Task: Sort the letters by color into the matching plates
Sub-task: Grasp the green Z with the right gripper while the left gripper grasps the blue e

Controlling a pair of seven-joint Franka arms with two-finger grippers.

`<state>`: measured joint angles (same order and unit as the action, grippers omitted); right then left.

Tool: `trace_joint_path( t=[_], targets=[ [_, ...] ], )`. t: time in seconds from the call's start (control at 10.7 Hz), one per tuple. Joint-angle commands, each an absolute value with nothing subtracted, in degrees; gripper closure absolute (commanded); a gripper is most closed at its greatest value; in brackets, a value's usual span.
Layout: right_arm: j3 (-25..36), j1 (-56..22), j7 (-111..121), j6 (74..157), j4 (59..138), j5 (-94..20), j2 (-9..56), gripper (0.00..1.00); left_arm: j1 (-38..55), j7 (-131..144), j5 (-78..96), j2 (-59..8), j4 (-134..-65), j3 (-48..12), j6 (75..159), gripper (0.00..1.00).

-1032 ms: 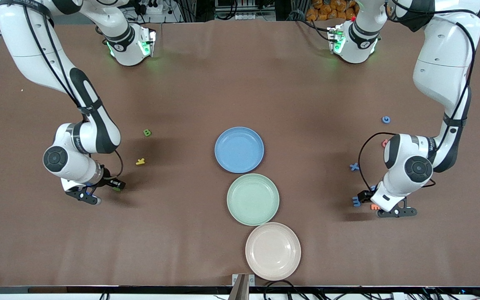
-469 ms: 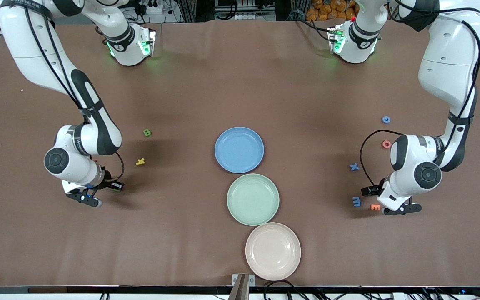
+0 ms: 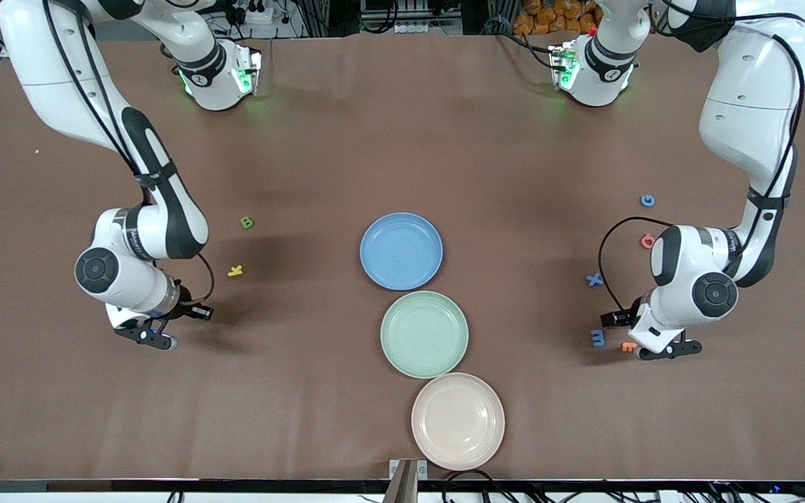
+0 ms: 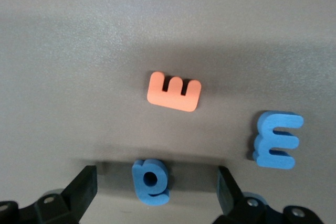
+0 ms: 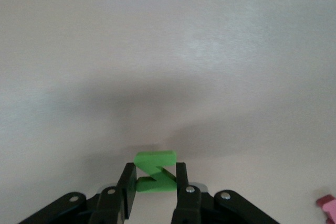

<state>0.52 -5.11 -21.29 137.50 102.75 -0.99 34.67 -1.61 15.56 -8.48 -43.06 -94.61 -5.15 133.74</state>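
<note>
The right gripper (image 5: 152, 192) pinches a green letter (image 5: 154, 170) between its fingers near the table's (image 3: 346, 391) right-arm end; the mint green plate (image 3: 424, 334) lies toward the table's middle from there, so this arm seems best placed to carry it. At the left-arm end, the left gripper (image 4: 157, 192) hangs with jaws spread around a small blue letter (image 4: 151, 181), the orange letter (image 4: 174, 92) just beside.

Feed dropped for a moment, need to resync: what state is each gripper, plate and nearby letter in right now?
Right gripper: shut on green letter.
Left gripper: open, straddling small blue letter.
Orange E: lying flat, untouched.
Blue E: flat, untouched.
Blue plate, green plate, beige plate: empty.
</note>
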Motion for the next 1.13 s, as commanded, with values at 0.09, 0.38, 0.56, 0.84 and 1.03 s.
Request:
trace_joint_path(
  t=[0.09, 0.38, 0.56, 0.84, 1.03],
  targets=[
    [-2.0, -9.05, -27.93, 134.91, 103.45, -1.14, 29.63, 1.0, -3.25, 14.77, -3.01, -42.89, -94.92, -5.45, 133.15, 0.0],
    [-5.0, -11.33, -34.25, 134.91, 102.66, -1.14, 28.65, 1.0, -3.16, 14.94, 1.23, -42.71, -94.92, -5.36, 133.15, 0.0],
    [-5.54, -14.57, -40.05, 134.91, 101.08, -1.14, 29.0, 1.0, -3.16, 14.85, 0.71, -42.63, -94.92, -5.27, 133.15, 0.0],
    [-5.63, -19.67, -46.3, 135.26, 99.76, -1.14, 30.23, 1.0, -2.29, 14.94, 0.35, -42.8, -95.01, -5.1, 135.69, 0.0],
    [-5.63, -22.66, -50.95, 135.18, 97.14, -1.23, 32.42, 1.0, -2.28, 15.03, -0.61, -42.8, -95.18, -4.92, 136.49, 0.0]
  ],
)
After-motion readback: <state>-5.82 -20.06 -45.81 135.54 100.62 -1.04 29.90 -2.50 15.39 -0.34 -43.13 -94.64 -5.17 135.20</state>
